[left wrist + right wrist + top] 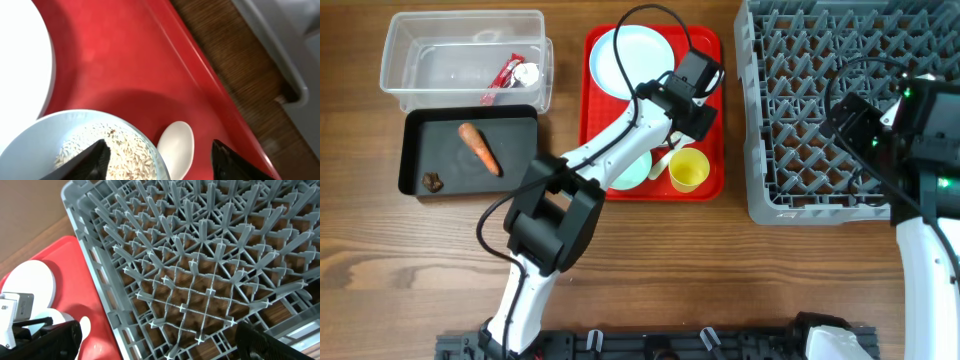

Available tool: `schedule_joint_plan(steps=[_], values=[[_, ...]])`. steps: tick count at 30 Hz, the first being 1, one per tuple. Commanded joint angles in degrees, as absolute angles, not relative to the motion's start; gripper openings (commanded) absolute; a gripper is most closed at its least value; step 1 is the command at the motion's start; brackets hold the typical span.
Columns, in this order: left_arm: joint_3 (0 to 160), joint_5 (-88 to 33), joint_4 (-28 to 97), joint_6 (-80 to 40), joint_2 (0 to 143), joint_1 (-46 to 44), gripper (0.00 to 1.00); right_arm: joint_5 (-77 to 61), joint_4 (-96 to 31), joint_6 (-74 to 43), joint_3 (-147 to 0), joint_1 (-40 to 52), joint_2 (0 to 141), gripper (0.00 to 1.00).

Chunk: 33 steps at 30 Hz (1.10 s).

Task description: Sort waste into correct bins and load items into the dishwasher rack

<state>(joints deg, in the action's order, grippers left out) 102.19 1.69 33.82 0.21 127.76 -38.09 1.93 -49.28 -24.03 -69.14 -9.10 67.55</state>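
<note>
My left gripper (160, 167) hangs open over the red tray (125, 50). One finger is above the white rice grains (127, 152) in a pale blue bowl (40, 135), the other is over bare tray. The white plastic spoon (176, 147) lies between the fingers, beside the bowl's rim. From overhead the arm hides most of that bowl (635, 172). The yellow cup (688, 170) and pale blue plate (630, 55) also sit on the tray. My right gripper (157, 345) is open and empty above the grey dishwasher rack (200, 255).
The clear tub (400, 60) holds the red wrapper (502, 78) and the foil ball (528, 74). The black tray (415, 150) below it holds the carrot piece (480, 148) and a brown lump (433, 181). Bare wooden table lies in front.
</note>
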Motion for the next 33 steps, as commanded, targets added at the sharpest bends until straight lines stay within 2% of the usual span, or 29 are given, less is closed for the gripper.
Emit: schedule_joint_plan(steps=[1,5,14,15,18,33], values=[[103.2,2.7,33.9,0.9,130.3,-38.0,0.59,1.3,-49.1,-24.5,-69.6,-9.3,67.9,1.00],[103.2,2.7,33.6,0.9,131.0,-38.0,0.40,1.3,-49.2,-24.4,-69.6,-9.3,67.9,1.00],[103.1,4.6,33.2,0.8,131.1,-38.0,0.20,1.3,-49.3,-24.4,-69.6,-9.3,67.9,1.00],[103.1,4.7,33.2,0.8,131.1,-38.0,0.13,1.3,-49.4,-24.4,-69.6,-9.3,67.9,1.00],[103.1,4.7,33.2,0.9,131.1,-38.0,0.05,1.3,-49.4,-24.4,-69.6,-9.3,67.9,1.00],[103.8,4.6,35.5,-2.7,128.2,-38.0,0.04,1.3,-49.8,-24.1,-69.6,-9.3,67.9,1.00]])
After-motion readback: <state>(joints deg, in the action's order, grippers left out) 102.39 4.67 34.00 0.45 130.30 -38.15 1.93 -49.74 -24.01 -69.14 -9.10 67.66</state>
